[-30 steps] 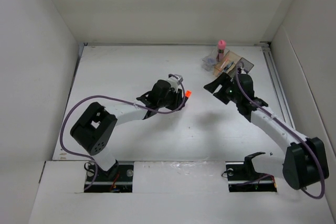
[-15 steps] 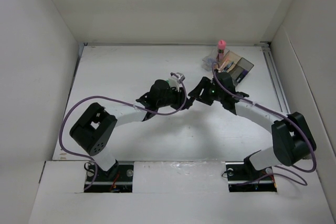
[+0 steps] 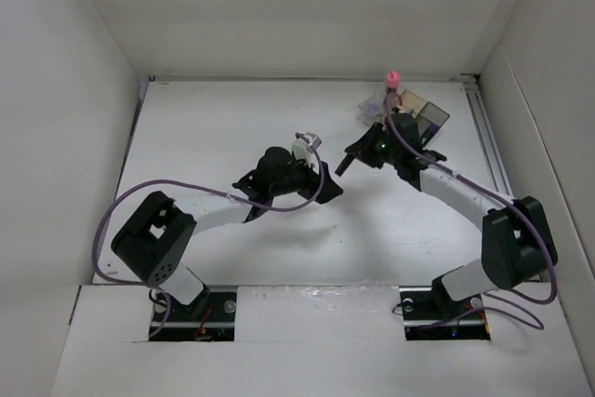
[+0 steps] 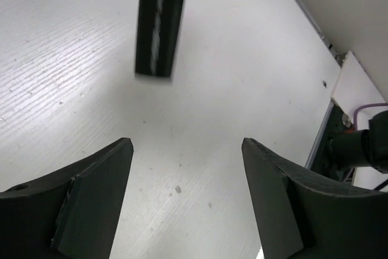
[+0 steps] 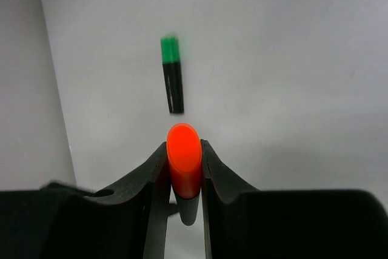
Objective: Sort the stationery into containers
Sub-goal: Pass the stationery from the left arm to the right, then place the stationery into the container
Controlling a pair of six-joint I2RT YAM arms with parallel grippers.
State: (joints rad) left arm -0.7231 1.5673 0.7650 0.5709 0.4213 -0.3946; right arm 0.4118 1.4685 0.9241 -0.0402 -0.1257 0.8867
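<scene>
My right gripper (image 5: 183, 145) is shut on a black marker with an orange end (image 5: 183, 161), which stands up between its jaws. Beyond it a black marker with a green end (image 5: 172, 76) lies flat on the white table. In the top view the right gripper (image 3: 348, 161) sits mid-table, just right of my left gripper (image 3: 328, 187). The left gripper (image 4: 188, 144) is open with only bare table between its fingers. The containers (image 3: 426, 118), a translucent divided tray, stand at the back right with a pink-capped bottle (image 3: 392, 77) upright in them.
A blurred black bar (image 4: 159, 28) hangs above the table ahead of the left fingers; I cannot tell what it is. White walls enclose the table on the left, back and right. A metal rail (image 3: 488, 146) runs along the right edge.
The left gripper opened and released the orange-ended marker. The right gripper swung left to it and shut on it. The left arm drew back slightly.
</scene>
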